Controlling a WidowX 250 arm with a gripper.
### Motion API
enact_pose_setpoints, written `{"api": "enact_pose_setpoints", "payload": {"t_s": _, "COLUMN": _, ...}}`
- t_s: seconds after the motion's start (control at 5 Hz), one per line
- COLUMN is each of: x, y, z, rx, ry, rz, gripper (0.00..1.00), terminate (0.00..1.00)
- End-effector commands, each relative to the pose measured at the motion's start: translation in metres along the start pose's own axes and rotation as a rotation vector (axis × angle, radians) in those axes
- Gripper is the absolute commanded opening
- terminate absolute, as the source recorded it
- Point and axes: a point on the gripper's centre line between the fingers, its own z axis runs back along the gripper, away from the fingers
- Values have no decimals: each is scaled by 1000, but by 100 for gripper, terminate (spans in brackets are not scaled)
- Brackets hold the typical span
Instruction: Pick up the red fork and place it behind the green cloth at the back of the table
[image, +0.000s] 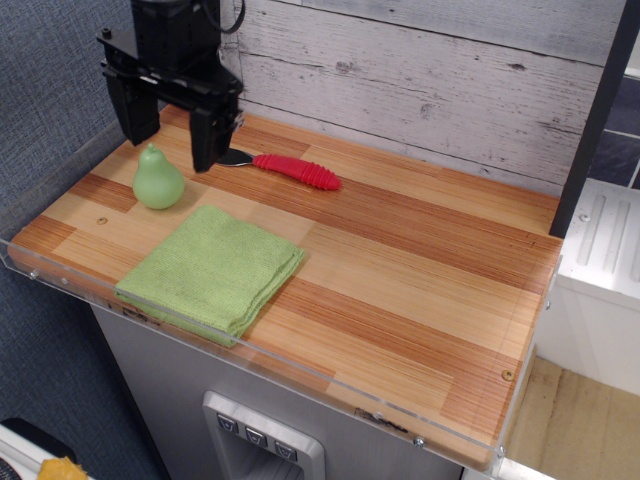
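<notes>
The red fork (296, 170) lies flat on the table (420, 270) near the back wall, its red ribbed handle pointing right and its silver tines to the left, partly hidden behind a gripper finger. The green cloth (213, 269) lies folded at the front left, in front of the fork. My gripper (172, 135) hangs open and empty above the back left of the table, just left of the fork's tines and above the pear toy.
A pale-green pear-shaped toy (157, 179) stands left of the fork, behind the cloth. A white plank wall (430, 85) bounds the back. A clear acrylic rim (300, 375) runs along the table's front and left edges. A dark post stands at the right (592, 120).
</notes>
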Motion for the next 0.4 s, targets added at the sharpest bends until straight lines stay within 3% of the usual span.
{"api": "enact_pose_setpoints", "payload": {"t_s": 0.0, "x": -16, "y": 26, "z": 11, "rx": 54, "ry": -41, "rz": 49, "gripper": 100, "terminate": 0}}
{"api": "enact_pose_setpoints", "payload": {"t_s": 0.2, "x": -16, "y": 26, "z": 11, "rx": 54, "ry": -41, "rz": 49, "gripper": 100, "terminate": 100}}
